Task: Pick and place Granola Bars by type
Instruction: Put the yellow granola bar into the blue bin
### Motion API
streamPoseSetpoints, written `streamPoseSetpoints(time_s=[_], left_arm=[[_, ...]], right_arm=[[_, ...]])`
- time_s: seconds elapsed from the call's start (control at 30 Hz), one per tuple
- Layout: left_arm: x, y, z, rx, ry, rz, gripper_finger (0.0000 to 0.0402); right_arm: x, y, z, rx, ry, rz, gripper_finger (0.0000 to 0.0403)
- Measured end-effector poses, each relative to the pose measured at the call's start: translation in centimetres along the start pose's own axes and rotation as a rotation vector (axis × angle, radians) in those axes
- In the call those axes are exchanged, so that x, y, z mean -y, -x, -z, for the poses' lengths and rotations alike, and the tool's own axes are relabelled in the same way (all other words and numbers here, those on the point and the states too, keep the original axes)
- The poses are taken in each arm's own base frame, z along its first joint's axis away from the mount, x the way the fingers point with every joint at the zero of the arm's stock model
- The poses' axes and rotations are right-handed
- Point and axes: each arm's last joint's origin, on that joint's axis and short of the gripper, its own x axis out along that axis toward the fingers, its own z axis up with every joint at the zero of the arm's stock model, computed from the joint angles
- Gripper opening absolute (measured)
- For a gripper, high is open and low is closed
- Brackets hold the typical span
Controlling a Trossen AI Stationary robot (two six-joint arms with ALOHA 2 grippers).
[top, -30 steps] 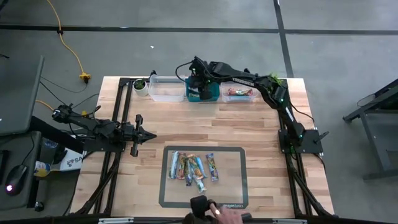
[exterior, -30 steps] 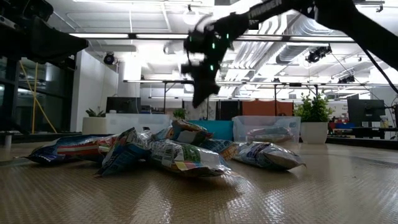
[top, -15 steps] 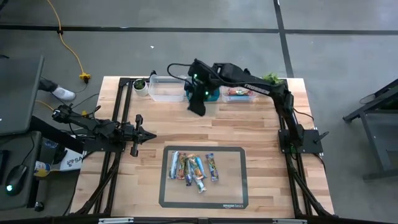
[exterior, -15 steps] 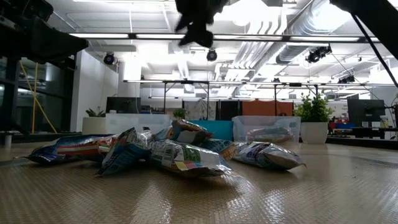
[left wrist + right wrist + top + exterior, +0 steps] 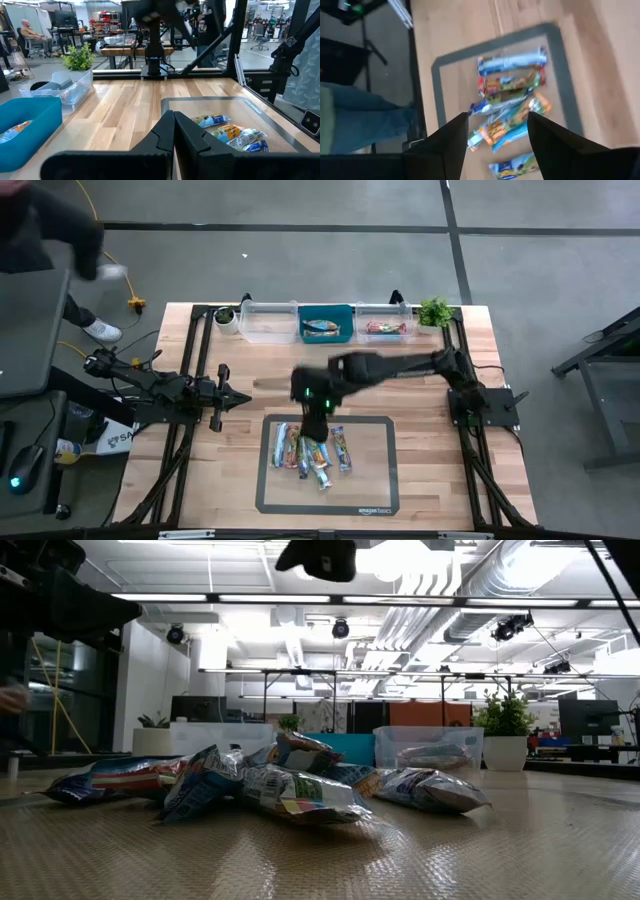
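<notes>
Two arms share the table in the high view. At the left of the frame the left gripper [image 5: 240, 397] is held well above the bare wood, well apart from the bars, its fingers [image 5: 172, 132] pressed together with no gap and nothing between them.

Moving right to the lower centre, a grey-bordered mat [image 5: 265, 480] holds a loose cluster of Granola Bars [image 5: 310, 450], lying side by side and partly overlapping, in blue, teal and orange wrappers. The right gripper [image 5: 316, 420] hangs above the upper edge of that cluster, its arm reaching in from the base at the right of the frame. The right wrist view looks down on the same bars [image 5: 512, 107] past two dark fingers [image 5: 451, 137] set wide apart with nothing between them; the jaws stand open and empty. In the low view the bars [image 5: 270, 785] are heaped in the middle of the frame on the mat, and only the dark underside of the right gripper [image 5: 318, 558] shows at the top edge, clear of them.

Along the upper edge of the table, left to right: a small potted plant [image 5: 227, 317], a clear bin [image 5: 268, 322], a blue bin [image 5: 326, 325] with a bar inside, another clear bin [image 5: 387, 327] with a reddish bar inside, and a second plant [image 5: 435, 311].

At the upper left of the high view a person [image 5: 45, 240] stands beside the table, blurred.
</notes>
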Motion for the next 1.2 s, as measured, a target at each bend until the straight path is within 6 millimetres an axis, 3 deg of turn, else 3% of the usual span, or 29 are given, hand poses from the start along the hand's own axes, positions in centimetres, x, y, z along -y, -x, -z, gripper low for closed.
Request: streamPoseSetpoints(time_s=[0.23, 0.4, 0.47, 0.6, 0.83, 1.2], left_arm=[[0.0, 0.0, 0.0, 0.000, 0.000, 0.000, 0.0001], [0.0, 0.0, 0.0, 0.000, 0.000, 0.000, 0.0001], [0.0, 0.0, 0.0, 0.000, 0.000, 0.000, 0.0001], [0.0, 0.0, 0.0, 0.000, 0.000, 0.000, 0.0001], [0.0, 0.0, 0.0, -0.001, 0.000, 0.000, 0.0001], [0.0, 0.0, 0.0, 0.000, 0.000, 0.000, 0.0001]], right_arm=[[-2.8, -5.6, 4.8, -0.131, -0.002, 0.018, 0.0189], [-2.3, -9.1, 7.8, -0.237, -0.036, 0.013, 0.0189], [-1.8, -9.9, 8.6, -0.276, -0.136, 0.020, 0.0189], [-0.6, -11.1, 9.2, -0.240, -0.328, 0.085, 0.0189], [-0.6, -11.6, 8.2, -0.015, -0.519, 0.129, 0.0189], [-0.1, -11.5, 7.7, 0.090, -0.515, 0.195, 0.0209]])
